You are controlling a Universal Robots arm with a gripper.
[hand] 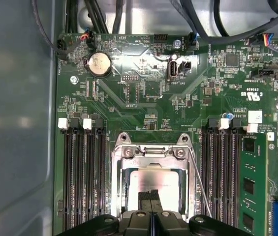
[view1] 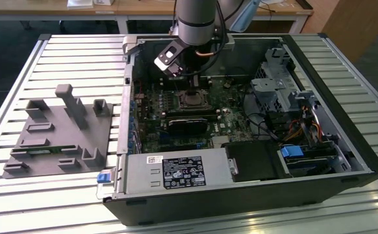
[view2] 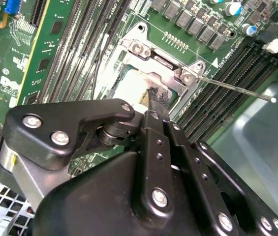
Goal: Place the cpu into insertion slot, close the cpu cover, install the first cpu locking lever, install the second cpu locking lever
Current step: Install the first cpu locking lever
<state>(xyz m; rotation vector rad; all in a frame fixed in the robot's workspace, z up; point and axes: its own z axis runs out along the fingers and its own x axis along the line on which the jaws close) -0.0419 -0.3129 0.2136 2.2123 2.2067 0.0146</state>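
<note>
The cpu (hand: 153,181) lies flat in the insertion slot (view1: 190,100), its dull silver top showing through the window of the cpu cover (hand: 148,158). The cover's silver frame is down over the chip in both wrist views; its hinge end shows in the second wrist view (view2: 154,60). My gripper (hand: 151,196) is shut with nothing between its fingers. Its dark fingertips (view2: 158,97) are over the cover's edge, close to or touching it. A thin locking lever (view2: 232,87) sticks out sideways from the socket, unlatched; in the first wrist view this lever (hand: 199,179) runs beside the cover.
The open computer case (view1: 345,146) sits on a slatted metal table (view1: 78,58). Black memory slots (hand: 84,172) flank the socket on both sides. A black heatsink block (view1: 187,124) and a power supply (view1: 176,173) lie nearer the exterior view's bottom. A grey fixture (view1: 59,131) stands at the exterior view's left.
</note>
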